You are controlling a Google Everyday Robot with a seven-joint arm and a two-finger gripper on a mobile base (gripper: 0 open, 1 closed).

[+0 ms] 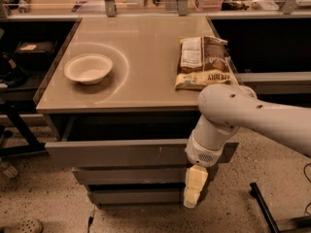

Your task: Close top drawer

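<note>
The top drawer (pixel 116 153) is a wide grey metal drawer under the tan tabletop. It stands partly open, and its flat front juts out a short way past the table edge, with a dark gap above it. My gripper (pixel 194 187) is cream-coloured and points down from the white arm (pixel 228 115). It is in front of the right end of the drawer front and hangs down over the lower drawers. I cannot tell whether it touches the drawer front.
A white bowl (pixel 88 68) and a brown snack bag (pixel 203 62) lie on the tabletop (pixel 146 47). Two narrower grey drawer fronts (pixel 131 176) sit below the top drawer. A dark shelf unit stands at the left, and a black stand leg (pixel 262 208) is on the floor at the right.
</note>
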